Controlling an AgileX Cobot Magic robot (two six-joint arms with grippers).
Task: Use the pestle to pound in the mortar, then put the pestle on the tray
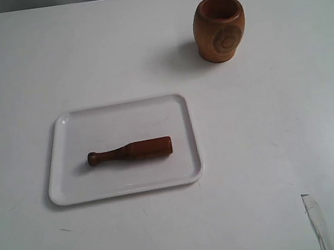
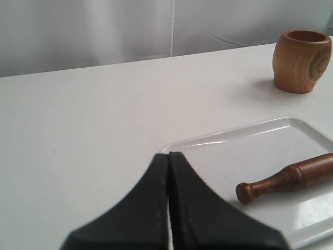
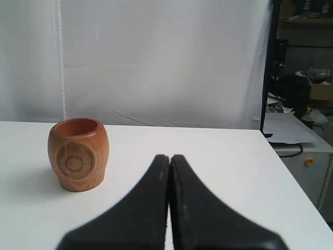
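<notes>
Jaws of left tool and right tool are pressed together, empty. Pestle lies in the tray, long axis 9-to-3, knob toward 9 o'clock; mortar stands at 1 o'clock.

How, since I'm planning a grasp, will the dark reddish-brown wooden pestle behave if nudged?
Lying sideways on the white plastic tray, the round pestle would probably roll. Solid-looking wood, so likely stiff. Held by its handle, the thicker end may dip.
</notes>
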